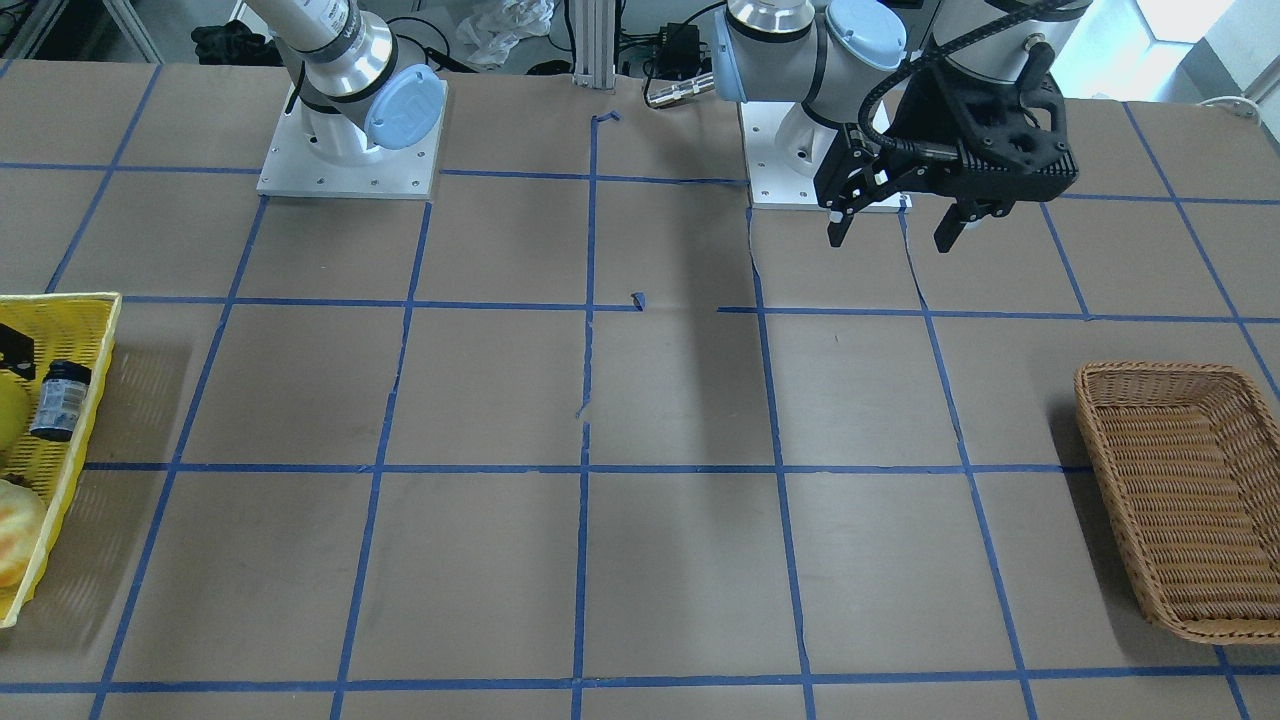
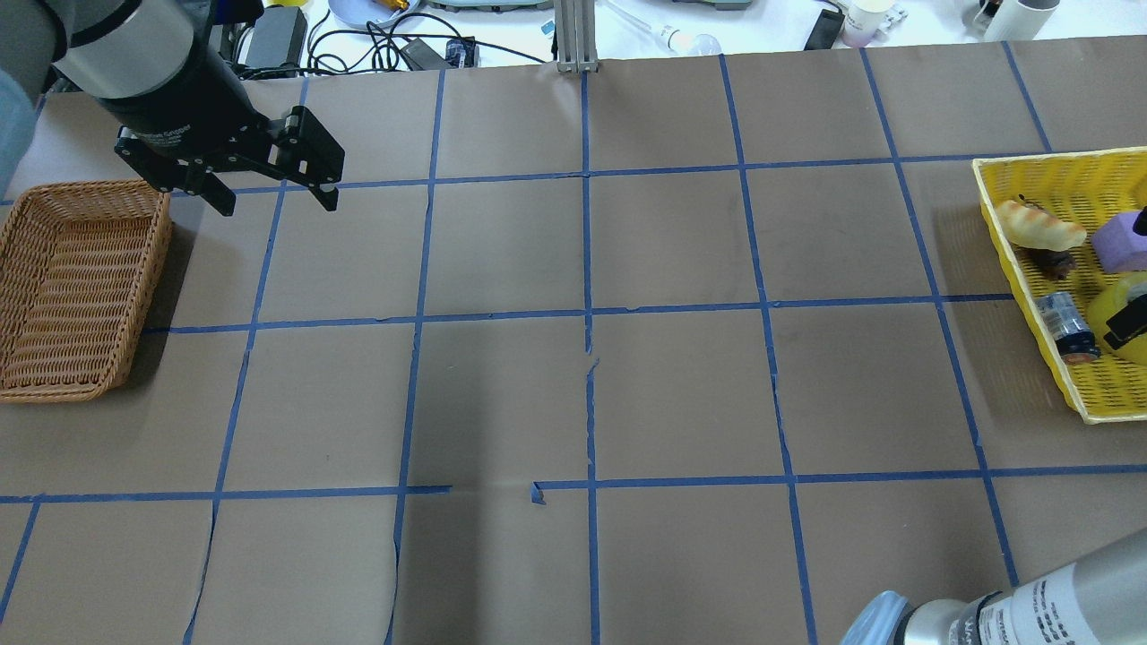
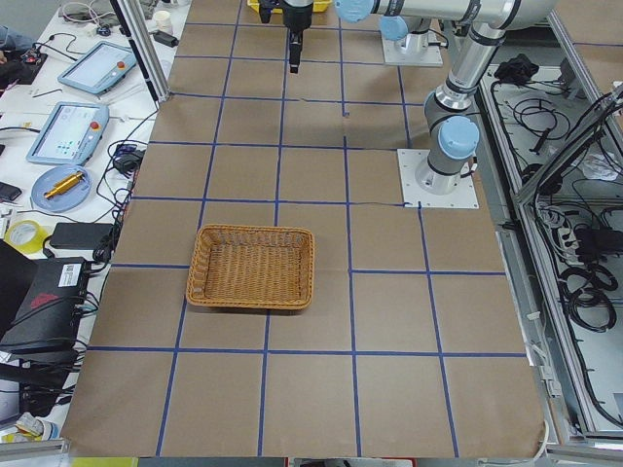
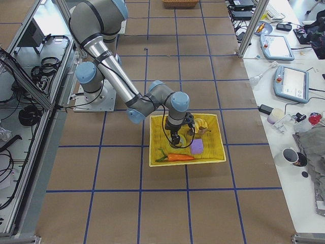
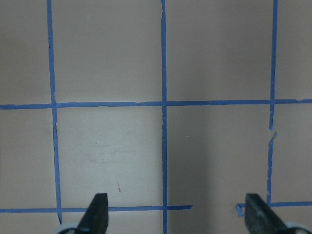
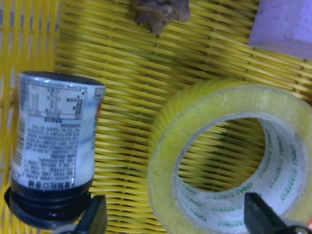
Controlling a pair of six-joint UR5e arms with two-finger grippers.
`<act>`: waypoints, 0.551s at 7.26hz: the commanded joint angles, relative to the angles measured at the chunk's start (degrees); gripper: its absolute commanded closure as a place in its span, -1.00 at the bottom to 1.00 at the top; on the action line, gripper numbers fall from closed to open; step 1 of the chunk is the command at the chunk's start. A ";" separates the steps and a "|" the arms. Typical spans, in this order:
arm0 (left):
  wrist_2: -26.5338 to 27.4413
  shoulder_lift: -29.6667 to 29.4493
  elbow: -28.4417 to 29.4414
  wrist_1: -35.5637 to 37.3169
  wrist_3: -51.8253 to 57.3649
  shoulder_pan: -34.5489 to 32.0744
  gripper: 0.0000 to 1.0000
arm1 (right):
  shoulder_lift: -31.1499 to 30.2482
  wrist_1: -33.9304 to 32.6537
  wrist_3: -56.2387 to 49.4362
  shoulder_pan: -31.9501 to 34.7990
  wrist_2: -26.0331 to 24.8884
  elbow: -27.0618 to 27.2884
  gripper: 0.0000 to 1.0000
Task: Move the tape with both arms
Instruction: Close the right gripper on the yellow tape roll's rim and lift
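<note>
The yellow tape roll (image 6: 163,161) with a white inner core lies flat in the yellow basket (image 2: 1057,161) at the table's right end. My right gripper (image 6: 176,217) is open just above it. One finger stands left of the roll beside a small bottle (image 6: 53,141). The other finger is over the core opening. In the overhead view the tape (image 2: 1107,305) is partly hidden by that gripper. My left gripper (image 2: 276,202) is open and empty. It hangs above bare table next to the wicker basket (image 2: 18,390), and it also shows in the front view (image 1: 890,240).
The yellow basket also holds a purple block (image 6: 285,22), a bread piece (image 2: 1039,224), a brown lump (image 6: 161,9) and a carrot (image 4: 177,157). The wicker basket (image 1: 1160,375) is empty. Blue tape lines grid the brown table.
</note>
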 commanded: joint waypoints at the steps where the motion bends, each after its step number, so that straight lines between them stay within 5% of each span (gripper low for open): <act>1: -0.09 0.00 0.00 0.09 0.00 0.01 -1.00 | 1.21 -0.13 -0.09 0.02 -0.11 0.03 -0.98; 2: 0.00 0.00 -0.09 0.00 0.00 0.01 -1.00 | 1.21 0.05 -0.35 0.02 -0.46 0.03 -0.67; 3: 0.00 0.00 0.00 0.09 0.00 0.01 -1.00 | 1.21 0.05 0.08 0.02 -0.55 0.03 0.08; 4: 0.00 0.00 0.00 0.09 0.00 0.01 -1.00 | 1.04 0.13 0.43 0.02 -0.55 0.03 0.60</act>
